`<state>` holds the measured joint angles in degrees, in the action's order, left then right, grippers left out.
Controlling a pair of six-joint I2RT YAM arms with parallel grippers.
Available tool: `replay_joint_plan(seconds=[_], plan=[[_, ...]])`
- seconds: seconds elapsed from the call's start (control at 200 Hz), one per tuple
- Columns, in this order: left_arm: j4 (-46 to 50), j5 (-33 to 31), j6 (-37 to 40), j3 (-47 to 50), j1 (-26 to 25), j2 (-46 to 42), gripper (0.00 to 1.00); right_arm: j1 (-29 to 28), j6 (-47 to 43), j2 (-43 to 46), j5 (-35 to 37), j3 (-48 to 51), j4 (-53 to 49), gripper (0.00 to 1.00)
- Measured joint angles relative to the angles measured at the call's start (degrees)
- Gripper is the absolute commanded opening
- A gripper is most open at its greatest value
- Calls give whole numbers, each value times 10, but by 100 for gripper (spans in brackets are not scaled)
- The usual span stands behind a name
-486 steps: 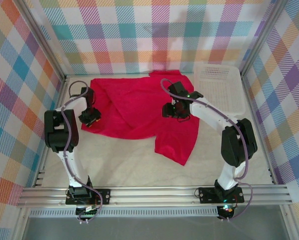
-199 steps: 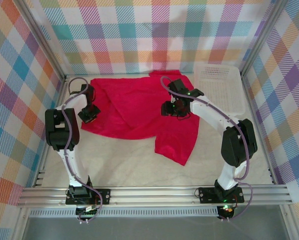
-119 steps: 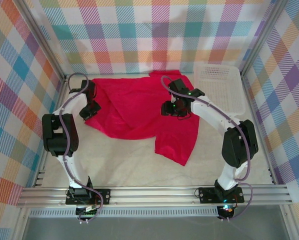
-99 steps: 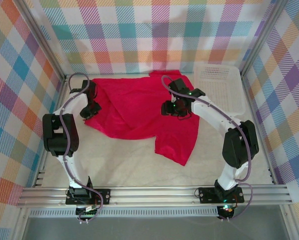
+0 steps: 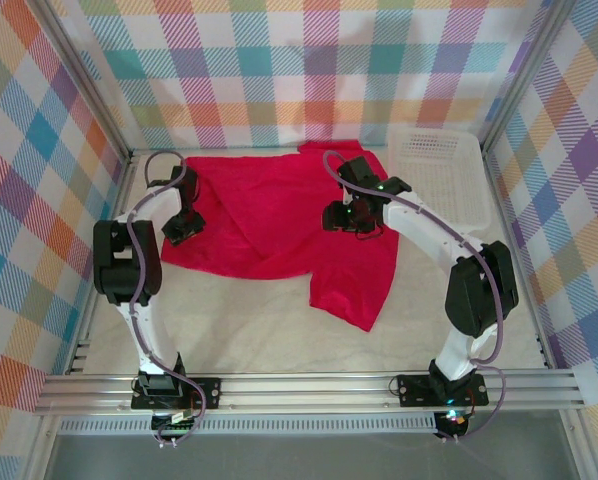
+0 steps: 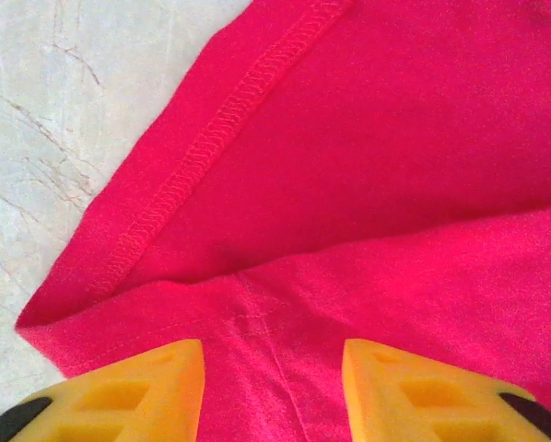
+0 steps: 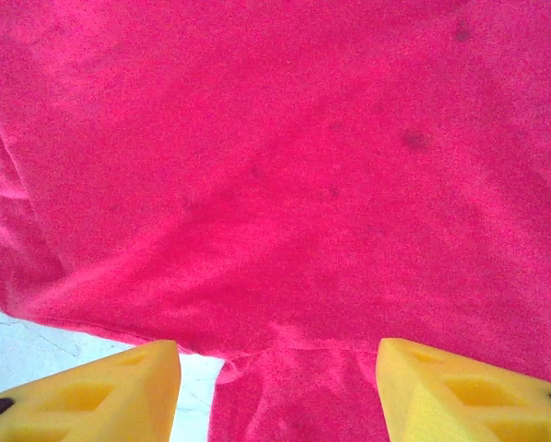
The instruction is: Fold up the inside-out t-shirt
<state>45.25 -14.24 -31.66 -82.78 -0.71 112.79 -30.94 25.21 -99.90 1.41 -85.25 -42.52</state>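
Here's the left tool (image 6: 272, 373), yellow fingers (image 6: 156, 378) parted with nothing pinched between them, low over the t-shirt (image 6: 395, 138). It's right at the stitched hem (image 6: 211, 147), with pale bench (image 6: 45, 110) just beside the cloth's edge. The right tool (image 7: 275, 368) is spread wide and empty too, above the shirt's right-hand part. From overhead, the crimson garment lies rumpled across the far half of the bench, one flap reaching nearer, and the white basket (image 5: 439, 170) sits just beside its right end.

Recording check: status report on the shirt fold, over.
Both open: left end effector over a hemmed corner, right end effector over mid-shirt. Red t-shirt spread rumpled, no neat fold. White basket beside it, far right.
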Motion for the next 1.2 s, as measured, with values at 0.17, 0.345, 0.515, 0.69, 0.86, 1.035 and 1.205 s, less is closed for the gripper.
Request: replay_joint_plan(seconds=[0.17, 0.345, 0.515, 0.69, 0.86, 1.035, 1.205], plan=[[3, -9, 1, -6, 0, 14, 35, 0, 0, 0, 0, 0, 0, 59], [3, -16, 3, -19, 0, 32, 28, 0, -2, 0, 0, 0, 0, 59], [3, -20, 3, -23, 0, 46, 28, 0, -4, 0, 0, -1, -2, 59], [3, -20, 2, -24, 1, 49, 23, 0, -4, 0, 0, -4, -5, 59], [3, -20, 7, -25, 1, 49, 9, 0, -4, 0, 0, -5, -6, 58], [3, -24, 12, -26, 1, 49, 0, 0, -5, 0, 0, -5, -7, 58], [3, -24, 12, -26, 2, 49, 0, 0, -6, 0, 0, -5, -7, 58]])
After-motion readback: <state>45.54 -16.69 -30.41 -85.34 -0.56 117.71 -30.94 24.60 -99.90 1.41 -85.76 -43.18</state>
